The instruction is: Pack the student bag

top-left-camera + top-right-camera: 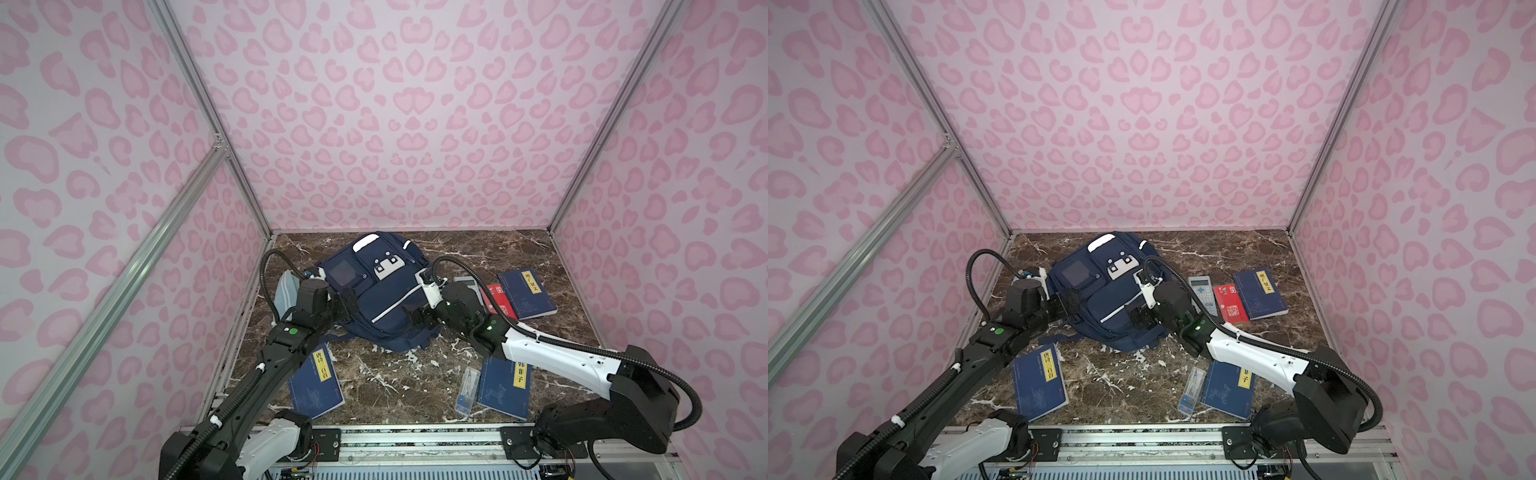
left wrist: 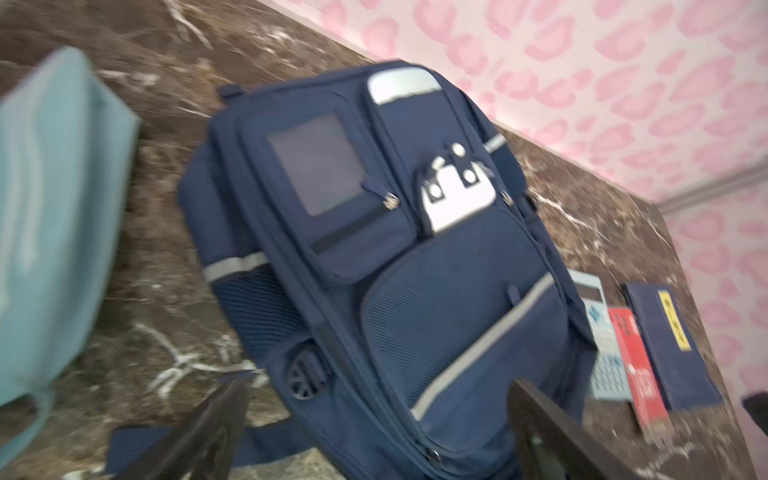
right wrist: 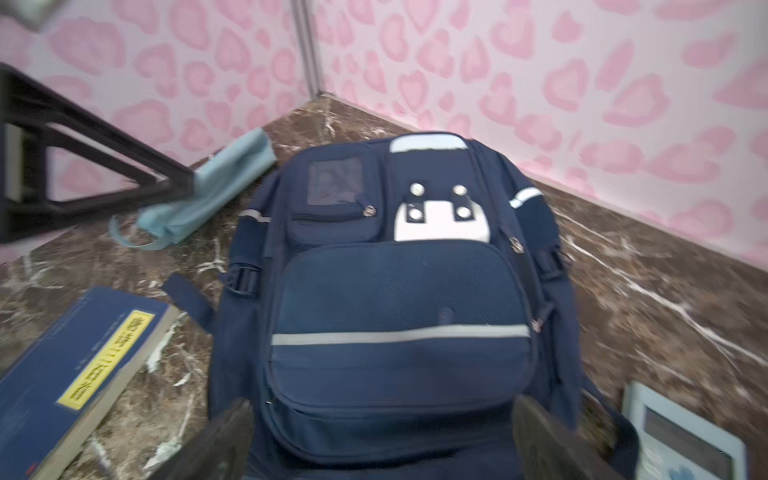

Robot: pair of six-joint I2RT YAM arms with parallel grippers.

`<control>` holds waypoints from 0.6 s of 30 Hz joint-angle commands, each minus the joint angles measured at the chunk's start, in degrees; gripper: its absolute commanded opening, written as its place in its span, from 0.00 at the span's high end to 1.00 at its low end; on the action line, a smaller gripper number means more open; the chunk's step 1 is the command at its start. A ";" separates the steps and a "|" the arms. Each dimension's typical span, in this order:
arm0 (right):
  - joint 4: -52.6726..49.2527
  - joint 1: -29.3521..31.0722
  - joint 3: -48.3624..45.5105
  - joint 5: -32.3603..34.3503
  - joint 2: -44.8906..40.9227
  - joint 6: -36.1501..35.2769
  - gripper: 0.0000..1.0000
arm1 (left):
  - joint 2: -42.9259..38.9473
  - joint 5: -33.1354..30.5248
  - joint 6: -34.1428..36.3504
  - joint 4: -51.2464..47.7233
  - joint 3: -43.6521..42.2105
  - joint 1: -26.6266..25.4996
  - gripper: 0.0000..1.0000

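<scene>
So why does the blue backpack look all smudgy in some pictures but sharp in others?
Left wrist view: the backpack and the light-blue pouch are smeared, like a shaken photo. Right wrist view: the backpack's edges are soft and the yellow label on the blue book is fuzzy. Both top views: everything looks sharp.
</scene>
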 commanded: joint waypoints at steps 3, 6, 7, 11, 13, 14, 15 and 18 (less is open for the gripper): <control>-7.77 -6.37 -4.13 -0.06 -4.08 9.13 0.01 | 0.58 -0.88 1.55 -1.71 1.75 1.01 0.00; -9.40 -9.61 -7.14 2.74 -7.51 11.34 0.01 | 2.92 -6.35 2.89 -4.03 2.53 5.03 0.02; -10.40 -11.02 -8.21 4.91 -8.73 12.06 0.01 | 3.10 -5.89 3.03 -3.28 2.22 6.71 0.02; -12.36 -20.82 -12.22 0.70 -11.68 15.47 0.01 | 2.83 1.95 2.27 2.81 1.64 4.41 0.00; -15.03 -25.53 -13.40 -2.96 -12.44 17.75 0.01 | 4.33 1.80 2.42 2.71 3.08 -1.12 0.00; -16.55 -27.81 -14.16 -3.54 -12.80 19.84 0.01 | 5.43 1.15 2.28 2.45 4.43 -4.91 0.00; -18.13 -29.67 -14.71 -4.57 -13.01 20.89 0.01 | 6.48 1.04 1.94 2.56 5.27 -8.21 0.00; -22.84 -34.82 -17.22 -8.09 -14.28 23.35 0.01 | 10.96 5.29 -1.10 5.67 7.23 -18.14 0.00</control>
